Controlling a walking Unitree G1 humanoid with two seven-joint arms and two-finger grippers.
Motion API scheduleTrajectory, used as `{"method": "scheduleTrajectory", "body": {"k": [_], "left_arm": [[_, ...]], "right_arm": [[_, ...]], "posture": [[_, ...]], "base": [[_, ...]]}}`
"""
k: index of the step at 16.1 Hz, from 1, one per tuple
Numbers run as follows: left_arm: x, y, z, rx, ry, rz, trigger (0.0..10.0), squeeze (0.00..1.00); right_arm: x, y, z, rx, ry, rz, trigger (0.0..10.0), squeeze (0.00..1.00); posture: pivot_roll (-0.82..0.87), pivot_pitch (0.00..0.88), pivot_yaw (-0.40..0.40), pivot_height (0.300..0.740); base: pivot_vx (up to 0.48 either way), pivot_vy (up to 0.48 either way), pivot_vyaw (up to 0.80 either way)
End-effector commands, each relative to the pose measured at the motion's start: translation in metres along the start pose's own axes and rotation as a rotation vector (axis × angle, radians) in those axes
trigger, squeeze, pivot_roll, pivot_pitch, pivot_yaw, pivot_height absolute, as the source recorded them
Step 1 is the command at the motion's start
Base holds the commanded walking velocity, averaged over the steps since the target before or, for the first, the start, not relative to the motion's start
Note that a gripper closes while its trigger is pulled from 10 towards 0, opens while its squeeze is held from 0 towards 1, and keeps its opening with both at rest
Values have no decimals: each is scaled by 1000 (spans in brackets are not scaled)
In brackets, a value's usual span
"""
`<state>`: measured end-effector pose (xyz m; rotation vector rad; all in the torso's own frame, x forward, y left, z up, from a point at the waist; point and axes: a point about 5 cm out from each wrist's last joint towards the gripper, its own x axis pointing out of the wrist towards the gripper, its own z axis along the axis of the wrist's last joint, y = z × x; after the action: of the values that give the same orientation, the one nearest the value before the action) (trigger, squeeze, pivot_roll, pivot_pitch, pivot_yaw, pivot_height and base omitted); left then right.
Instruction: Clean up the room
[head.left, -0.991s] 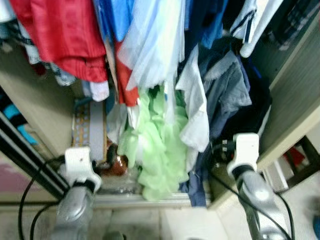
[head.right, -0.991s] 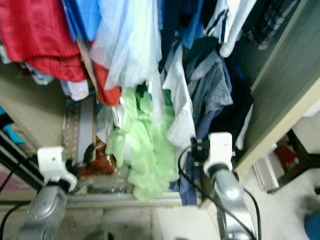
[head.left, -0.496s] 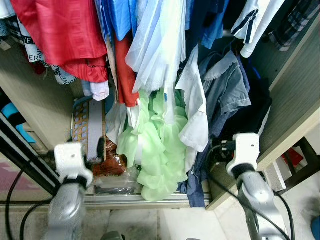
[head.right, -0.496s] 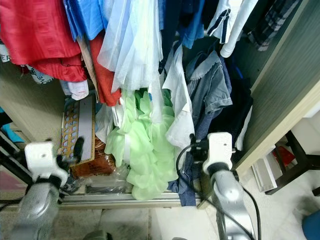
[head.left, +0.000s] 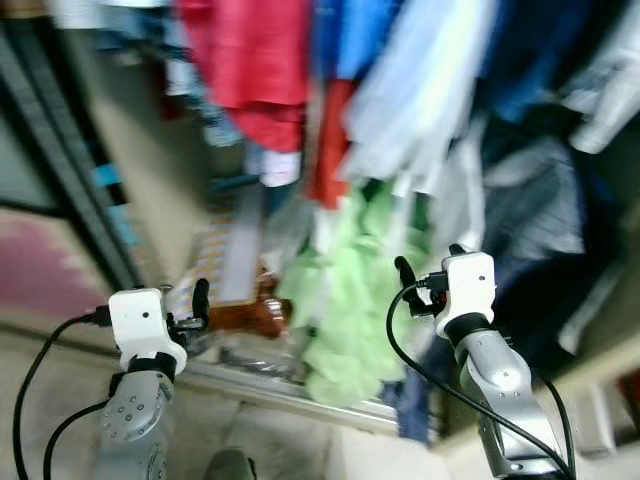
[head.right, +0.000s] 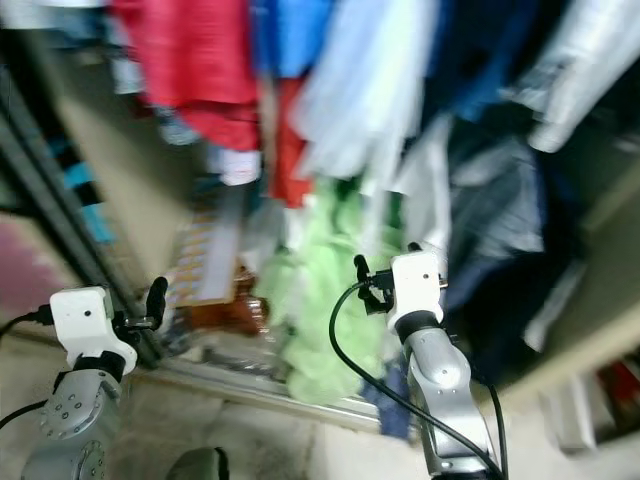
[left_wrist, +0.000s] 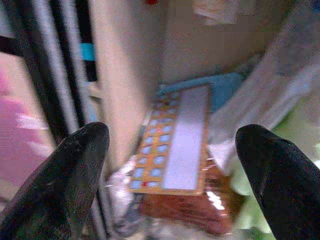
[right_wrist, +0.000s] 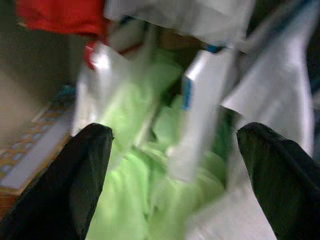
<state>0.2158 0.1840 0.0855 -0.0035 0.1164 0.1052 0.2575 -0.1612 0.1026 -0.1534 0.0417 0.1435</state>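
The whole scene has slid right and gone blurry since half a second ago, a swing of the camera; the crowded wardrobe itself looks unchanged. A frilly pale-green garment (head.left: 352, 310) hangs low among the clothes, under one red shirt (head.left: 262, 70) and pale blue fabric (head.left: 420, 100). Left of the green garment, one flat orange-and-grey patterned box (left_wrist: 176, 145) leans over a shiny brown packet (left_wrist: 187, 207) on the wardrobe floor. The left gripper (left_wrist: 170, 165) is raised before that box, fingers spread wide and empty. The right gripper (right_wrist: 175, 170) is held up against the green garment, fingers likewise parted, grasping nothing.
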Motion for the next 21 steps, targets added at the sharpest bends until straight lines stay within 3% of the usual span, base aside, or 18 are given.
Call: {"method": "scheduleTrajectory", "body": {"k": [1,6,9,12,16,19,21], "left_arm": [[-1,-4,1,31,8,-32,10000,0],[3,6,1,161,23,-54,10000,0],[9,5,3,218,22,-76,10000,0],[2,8,1,208,40,-61,10000,0],[-12,2,-2,192,40,-135,10000,0],[-11,11,0,177,43,-82,10000,0],[-5,7,2,169,32,-82,10000,0]], "right_arm": [[-2,-8,-2,-1,9,-15,10000,0],[-3,-10,-10,45,19,-77,10000,0],[-3,-9,-16,65,27,-101,10000,0],[-8,-8,-18,63,51,-93,10000,0],[-9,3,-8,35,5,10,10000,0],[-8,-7,-10,39,19,-12,10000,0],[-7,-4,-13,34,34,11,10000,0]], "posture": [[26,0,-73,740],[36,0,13,740],[48,0,35,740],[42,0,5,740],[16,0,-7,740],[34,0,-27,740],[37,0,-44,740]], "base": [[0,0,800],[0,0,800],[0,0,0],[0,0,0],[0,0,800],[0,0,800],[0,0,800]]}}
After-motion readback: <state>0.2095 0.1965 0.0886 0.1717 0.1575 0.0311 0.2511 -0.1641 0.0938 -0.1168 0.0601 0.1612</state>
